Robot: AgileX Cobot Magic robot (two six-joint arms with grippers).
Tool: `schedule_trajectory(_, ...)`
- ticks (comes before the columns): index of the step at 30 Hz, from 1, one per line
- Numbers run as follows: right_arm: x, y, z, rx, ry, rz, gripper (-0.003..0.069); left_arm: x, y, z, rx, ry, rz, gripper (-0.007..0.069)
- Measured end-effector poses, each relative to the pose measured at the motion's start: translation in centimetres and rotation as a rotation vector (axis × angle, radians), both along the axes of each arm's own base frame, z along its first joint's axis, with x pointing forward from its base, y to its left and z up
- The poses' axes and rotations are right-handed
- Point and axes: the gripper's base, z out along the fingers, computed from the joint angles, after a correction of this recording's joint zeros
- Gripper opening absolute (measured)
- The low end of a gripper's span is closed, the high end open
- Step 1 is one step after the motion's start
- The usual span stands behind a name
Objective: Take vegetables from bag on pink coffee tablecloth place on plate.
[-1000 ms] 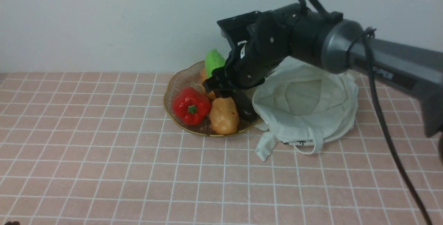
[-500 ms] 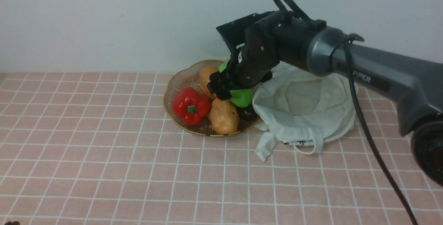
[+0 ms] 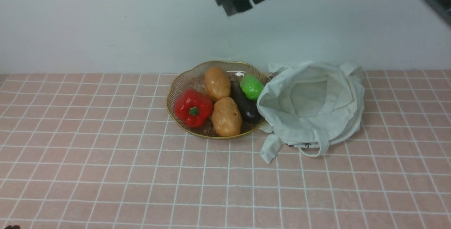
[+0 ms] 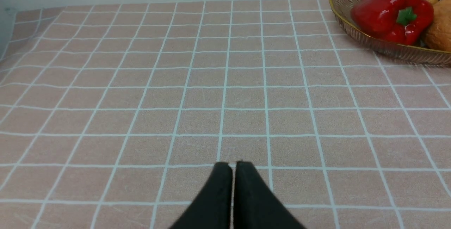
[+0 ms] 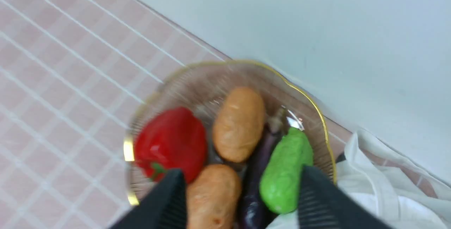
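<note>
Now the bright green, oval, bumpy plastic vegetable (image 3: 251, 86) lies in the ribbed brownish gold-rimmed plate (image 3: 172, 91), alongside a dark purple aubergine (image 3: 246, 109), one end toward the wall (image 3: 105, 21), the other toward the soft white cloth bag (image 3: 317, 116) on the pink gridded tablecloth (image 3: 105, 172). The bag's small dark hem print (image 3: 299, 145) is illegible. The right gripper (image 5: 241, 174) hangs above, jaws spread and empty; the left gripper (image 4: 231, 167) has its fingers pressed together.

Lighting's soft and even from above, just faint shadows under the plate (image 3: 176, 88) and bag (image 3: 310, 116) near the worktop's far edge, small glare spots on the red pepper (image 4: 391, 7), left wrist view crisp, right wrist view somewhat softened by motion blur.
</note>
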Motion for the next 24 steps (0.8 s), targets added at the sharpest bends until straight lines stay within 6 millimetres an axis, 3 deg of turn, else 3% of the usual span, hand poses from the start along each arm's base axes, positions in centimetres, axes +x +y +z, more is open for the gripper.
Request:
schedule_trajectory(4, -6.5, -3.7, 4.8, 0.077, -0.023, 0.027, 0.0079, 0.0, 0.0, 0.0, 0.0, 0.0, 0.0, -0.0004)
schedule_trajectory(6, -9.2, -5.3, 5.7, 0.092, -0.026, 0.032, 0.003, 0.0, 0.0, 0.0, 0.0, 0.0, 0.0, -0.0004)
schedule_trajectory(8, -14.0, -8.5, 6.0, 0.101, -0.024, 0.035, -0.0003, 0.0, 0.0, 0.0, 0.0, 0.0, 0.0, -0.0004)
schedule_trajectory(9, -14.2, -8.6, 5.4, 0.09, -0.007, 0.035, -0.0004, 0.0, 0.0, 0.0, 0.0, 0.0, 0.0, -0.0004)
schedule_trajectory(10, -16.5, -10.1, 3.9, 0.097, -0.013, 0.033, -0.0011, 0.0, 0.0, 0.0, 0.0, 0.0, 0.0, -0.0004)
schedule_trajectory(12, -18.9, -11.7, 1.0, 0.138, -0.07, 0.025, -0.0013, 0.0, 0.0, 0.0, 0.0, 0.0, 0.0, -0.0004)
schedule_trajectory(14, -20.6, -12.9, -2.1, 0.179, -0.128, 0.016, -0.0015, 0.0, 0.0, 0.0, 0.0, 0.001, 0.0, -0.0004)
schedule_trajectory(15, -20.7, -13.0, -2.3, 0.194, -0.151, 0.014, -0.0015, 0.0, 0.0, 0.0, 0.0, 0.001, 0.0, -0.0004)
schedule_trajectory(18, -23.9, -15.3, -8.2, 0.271, -0.267, -0.002, -0.0015, 0.0, 0.0, 0.0, 0.0, 0.001, 0.0, -0.0004)
schedule_trajectory(22, -27.3, -17.8, -11.7, 0.37, -0.419, -0.01, -0.0015, 0.0, 0.0, 0.0, 0.0, 0.001, 0.0, -0.0004)
schedule_trajectory(24, -28.5, -18.6, -12.5, 0.404, -0.47, -0.009, -0.0015, 0.0, 0.0, 0.0, 0.0, 0.001, 0.0, -0.0004)
